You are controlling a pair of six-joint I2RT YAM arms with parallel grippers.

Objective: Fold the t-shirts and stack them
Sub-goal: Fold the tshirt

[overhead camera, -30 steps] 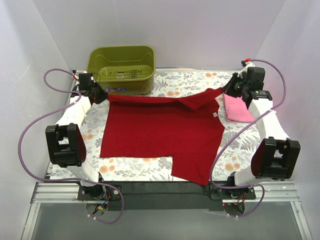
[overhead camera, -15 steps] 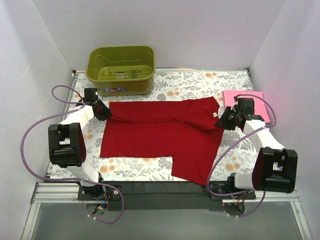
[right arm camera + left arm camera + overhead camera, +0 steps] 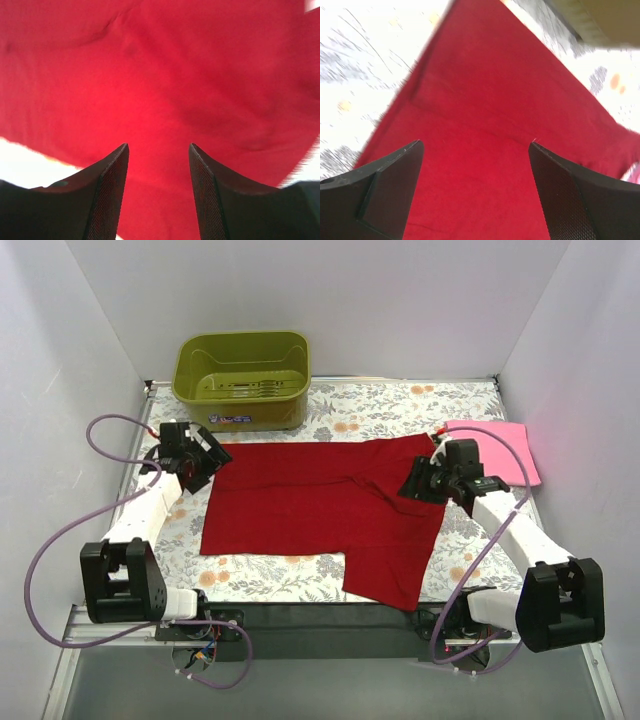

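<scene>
**Top view, with both wrist views.** The deep red short-sleeved cloth t-shirt (image 3: 300, 505) lies spread on the floral-patterned table cover (image 3: 380, 405). One sleeve reaches toward the near edge, and a loose fold remains near the far right corner.

A second ago both grippers were closed on the shirt's far edge, the right one drawn back by the folded light pink cloth t-shirt (image 3: 505, 455). They have since brought that edge down and let go.

The left gripper (image 3: 205, 458) now hovers at the far left corner, jaws wide apart with nothing between them. The right gripper (image 3: 415, 483) stands over the far right corner, jaws likewise apart and empty. The olive-green plastic tub (image 3: 242, 365) is unchanged at the far left.

On this evidence the spreading step appears complete. Folding the red shirt and stacking it with the pink one remain.
</scene>
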